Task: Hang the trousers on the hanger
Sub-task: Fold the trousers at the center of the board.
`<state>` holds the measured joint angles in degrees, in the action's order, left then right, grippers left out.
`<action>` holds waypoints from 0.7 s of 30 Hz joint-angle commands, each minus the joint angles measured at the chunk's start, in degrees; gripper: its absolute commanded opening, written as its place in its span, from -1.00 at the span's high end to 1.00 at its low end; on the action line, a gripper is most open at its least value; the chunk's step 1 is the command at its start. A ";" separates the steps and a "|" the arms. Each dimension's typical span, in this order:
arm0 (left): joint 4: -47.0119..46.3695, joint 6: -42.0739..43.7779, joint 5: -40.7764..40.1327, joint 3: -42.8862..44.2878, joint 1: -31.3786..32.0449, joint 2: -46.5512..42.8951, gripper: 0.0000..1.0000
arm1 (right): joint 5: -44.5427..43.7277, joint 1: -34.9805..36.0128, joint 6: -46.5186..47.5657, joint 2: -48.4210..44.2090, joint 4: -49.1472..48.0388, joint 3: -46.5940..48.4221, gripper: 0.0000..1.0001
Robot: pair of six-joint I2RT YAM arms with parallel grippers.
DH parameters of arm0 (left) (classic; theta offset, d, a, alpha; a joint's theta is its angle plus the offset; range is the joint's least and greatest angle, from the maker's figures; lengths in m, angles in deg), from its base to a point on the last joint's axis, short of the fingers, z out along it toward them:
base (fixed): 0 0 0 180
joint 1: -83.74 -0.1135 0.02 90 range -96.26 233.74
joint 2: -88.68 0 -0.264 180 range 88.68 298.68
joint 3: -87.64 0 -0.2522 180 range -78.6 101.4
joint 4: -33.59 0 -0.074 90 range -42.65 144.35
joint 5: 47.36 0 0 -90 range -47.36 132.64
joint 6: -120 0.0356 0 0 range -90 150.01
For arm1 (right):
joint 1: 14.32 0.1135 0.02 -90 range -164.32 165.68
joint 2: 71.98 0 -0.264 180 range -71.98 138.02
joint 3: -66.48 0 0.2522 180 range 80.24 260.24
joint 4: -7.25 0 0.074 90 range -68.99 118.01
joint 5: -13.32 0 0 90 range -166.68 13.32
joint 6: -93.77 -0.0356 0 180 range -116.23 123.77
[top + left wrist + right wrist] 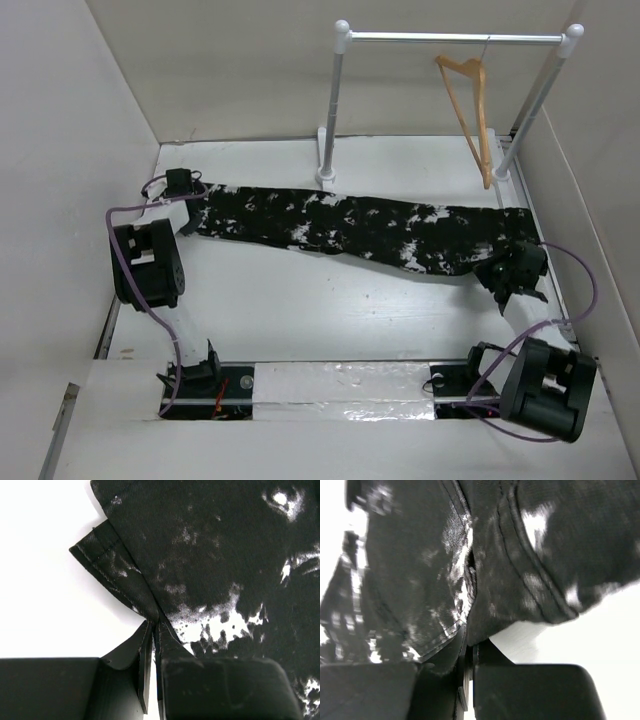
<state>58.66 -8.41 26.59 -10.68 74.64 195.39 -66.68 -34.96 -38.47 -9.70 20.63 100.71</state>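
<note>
The black trousers (365, 228) with white splatter lie stretched flat across the white table from left to right. My left gripper (193, 212) is shut on the trousers' left end, pinching a fold of hem (150, 605). My right gripper (508, 272) is shut on the trousers' right end, with fabric (485, 580) bunched between its jaws. The light-brown wooden hanger (470, 110) hangs by its hook from the rack's bar at the back right, apart from the trousers.
The white and silver rack (455, 38) stands at the back, its posts (333, 110) on the table just behind the trousers. White walls close in left, back and right. Purple cables (135, 210) loop off both arms.
</note>
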 commanded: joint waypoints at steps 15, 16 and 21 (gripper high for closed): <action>9.00 4.38 -0.65 -21.34 -14.36 -36.74 0.70 | 2.40 -4.31 3.57 -34.51 15.24 -4.91 -0.74; 8.30 5.01 1.36 -21.43 -13.41 -37.80 0.56 | 1.61 -4.32 3.39 -33.64 14.37 -4.65 -0.77; 4.60 5.98 3.84 -20.99 -3.75 -44.05 -0.01 | -1.22 -9.50 4.01 -21.26 8.64 -2.54 -0.92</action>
<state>66.68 -4.78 26.74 -32.14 66.14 155.37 -65.80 -41.61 -35.48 -36.39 33.89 96.23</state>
